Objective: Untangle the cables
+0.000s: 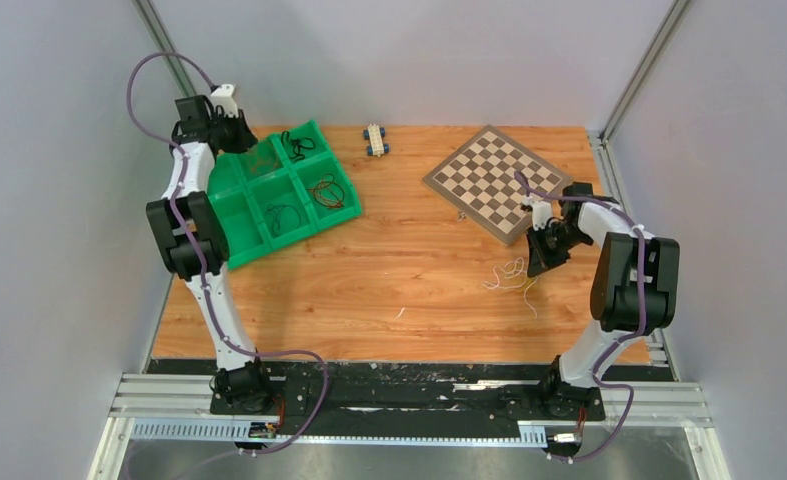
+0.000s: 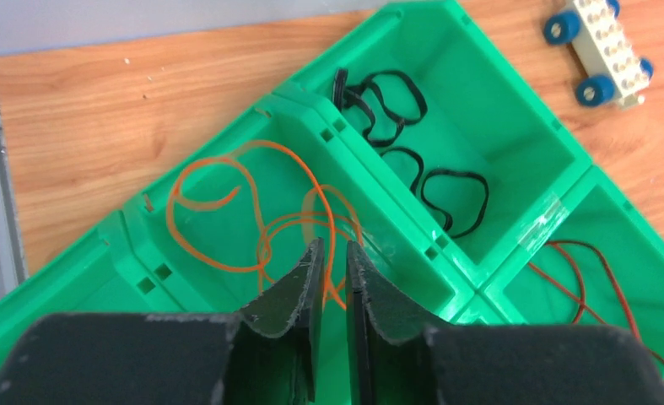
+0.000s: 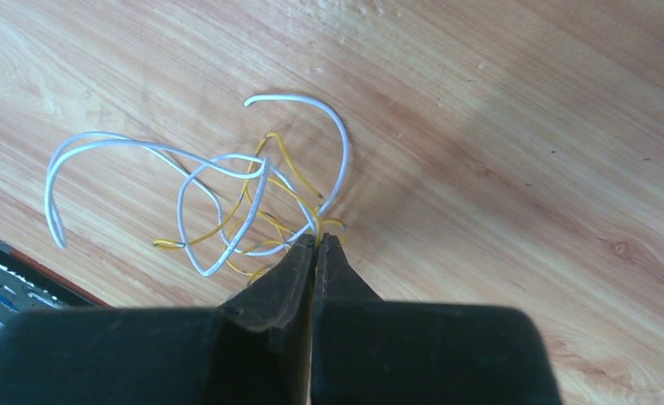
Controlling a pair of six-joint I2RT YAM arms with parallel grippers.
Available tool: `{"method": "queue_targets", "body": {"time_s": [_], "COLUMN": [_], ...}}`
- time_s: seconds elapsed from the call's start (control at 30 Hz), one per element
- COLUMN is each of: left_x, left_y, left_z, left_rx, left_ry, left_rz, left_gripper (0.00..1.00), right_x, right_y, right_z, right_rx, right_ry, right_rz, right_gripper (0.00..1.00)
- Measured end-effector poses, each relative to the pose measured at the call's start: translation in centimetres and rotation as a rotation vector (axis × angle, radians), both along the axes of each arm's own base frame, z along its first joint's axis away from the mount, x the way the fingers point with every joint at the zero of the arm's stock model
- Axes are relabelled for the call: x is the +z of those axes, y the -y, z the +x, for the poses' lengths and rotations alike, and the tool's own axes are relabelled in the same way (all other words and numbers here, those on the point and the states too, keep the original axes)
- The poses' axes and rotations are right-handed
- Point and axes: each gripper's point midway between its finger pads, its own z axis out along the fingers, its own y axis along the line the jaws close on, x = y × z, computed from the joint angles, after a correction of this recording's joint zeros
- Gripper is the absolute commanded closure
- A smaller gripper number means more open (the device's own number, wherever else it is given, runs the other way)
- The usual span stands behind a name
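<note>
A white cable and a yellow cable lie tangled on the wooden table, right of centre in the top view. My right gripper is low at the tangle's edge. Its jaws are pressed together where the yellow and white strands meet the tips. My left gripper hangs above the green bin at the back left. Its jaws stand a narrow gap apart. An orange cable lies loose in the compartment below and shows through that gap.
Other bin compartments hold black cables and a red-brown cable. A chessboard lies at the back right, just behind my right gripper. A toy car sits at the back centre.
</note>
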Motion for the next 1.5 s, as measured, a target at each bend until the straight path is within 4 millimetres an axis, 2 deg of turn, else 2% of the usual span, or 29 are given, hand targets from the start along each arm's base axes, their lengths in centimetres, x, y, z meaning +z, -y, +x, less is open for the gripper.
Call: {"method": "queue_targets", "body": {"time_s": [0.17, 0.3, 0.4, 0.47, 0.53, 0.63, 0.7, 0.77, 0.83, 0.93, 1.07, 1.23, 1.37, 1.47, 1.5], "left_x": [-1.7, -1.5, 0.4, 2.5, 5.6, 9.7, 11.5, 12.3, 12.0, 9.9, 7.5, 8.0, 8.6, 8.9, 8.9], "left_y": [0.5, 0.8, 1.1, 1.7, 2.9, 5.9, 8.8, 12.3, 16.9, 23.3, 28.9, 32.9, 35.6, 37.0, 37.4], "left_z": [-1.0, -2.1, -3.2, -4.2, -5.5, -9.3, -12.8, -15.8, -19.0, -23.8, -28.9, -32.3, -34.0, -34.6, -34.6], "left_rx": [-0.019, -0.025, -0.038, -0.061, -0.101, -0.191, -0.268, -0.359, -0.48, -0.649, -0.807, -0.924, -0.989, -1.002, -1.002], "left_ry": [-0.063, -0.093, -0.093, -0.078, -0.033, 0.036, 0.066, 0.085, 0.085, 0.028, -0.049, -0.035, -0.02, -0.021, -0.02], "left_rz": [-0.014, -0.017, -0.013, -0.018, -0.034, -0.068, -0.093, -0.116, -0.146, -0.209, -0.268, -0.304, -0.331, -0.347, -0.349], "left_gripper": [0.41, 0.28, 0.22, 0.18, 0.16, 0.16, 0.15, 0.15, 0.15, 0.14, 0.12, 0.1, 0.08, 0.16, 0.22], "right_x": [0.8, 1.6, 2.3, 2.9, 3.7, 5.6, 7.3, 9.3, 11.3, 14.3, 17.1, 18.6, 19.0, 19.1, 19.2], "right_y": [-0.4, -1.2, -2.6, -3.8, -5.4, -8.9, -11.6, -14.1, -16.4, -19.3, -21.6, -23.2, -24.0, -24.5, -24.7], "right_z": [0.4, 0.9, 1.3, 1.4, 1.4, 1.7, 2.1, 2.6, 2.9, 2.8, 2.1, 1.7, 1.5, 1.3, 1.2], "right_rx": [0.007, 0.013, 0.027, 0.039, 0.066, 0.136, 0.199, 0.254, 0.308, 0.379, 0.439, 0.465, 0.473, 0.48, 0.482], "right_ry": [0.012, 0.029, 0.046, 0.056, 0.073, 0.114, 0.153, 0.198, 0.239, 0.299, 0.346, 0.361, 0.36, 0.361, 0.36], "right_rz": [0.025, 0.075, 0.141, 0.19, 0.232, 0.298, 0.34, 0.384, 0.428, 0.482, 0.532, 0.568, 0.582, 0.588, 0.591], "right_gripper": [1.0, 1.0, 1.0, 1.0, 1.0, 1.0, 1.0, 1.0, 1.0, 1.0, 1.0, 1.0, 1.0, 1.0, 1.0]}}
